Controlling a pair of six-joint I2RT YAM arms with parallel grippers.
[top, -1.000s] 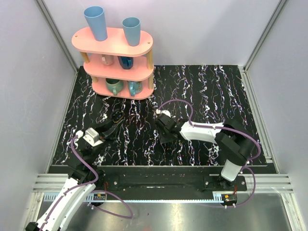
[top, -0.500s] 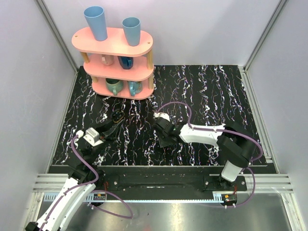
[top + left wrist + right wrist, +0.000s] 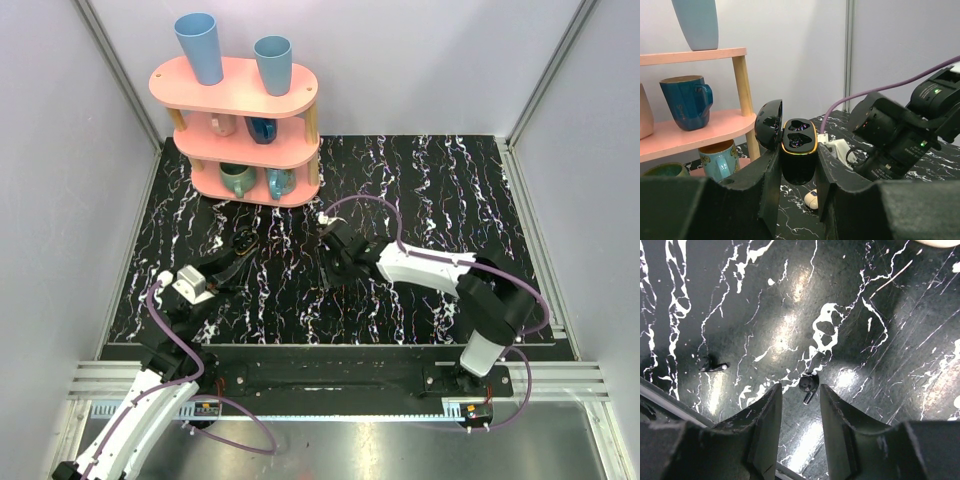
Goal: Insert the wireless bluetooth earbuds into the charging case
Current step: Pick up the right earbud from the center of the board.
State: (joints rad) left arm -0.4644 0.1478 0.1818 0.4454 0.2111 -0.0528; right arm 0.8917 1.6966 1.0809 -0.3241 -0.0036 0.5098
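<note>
The charging case (image 3: pixel 799 145) is glossy black with a gold rim, not cream. Its lid stands open and both wells are empty. My left gripper (image 3: pixel 797 167) is shut on its body and holds it above the table; it also shows in the top view (image 3: pixel 243 243). Two small black stemmed earbuds lie on the marbled table. One earbud (image 3: pixel 808 385) sits between the open fingertips of my right gripper (image 3: pixel 800 390), close to the surface. The other earbud (image 3: pixel 710 366) lies to the left. In the top view the right gripper (image 3: pixel 332 275) is at the table's middle.
A pink three-tier shelf (image 3: pixel 245 120) with several cups stands at the back left. A small cream-white oval object (image 3: pixel 811 200) lies on the table under the held case. The right arm's wrist (image 3: pixel 900 135) is close to the left gripper.
My right gripper has shifted a little farther back and left and turned at the wrist. The left arm and the case have not moved.
</note>
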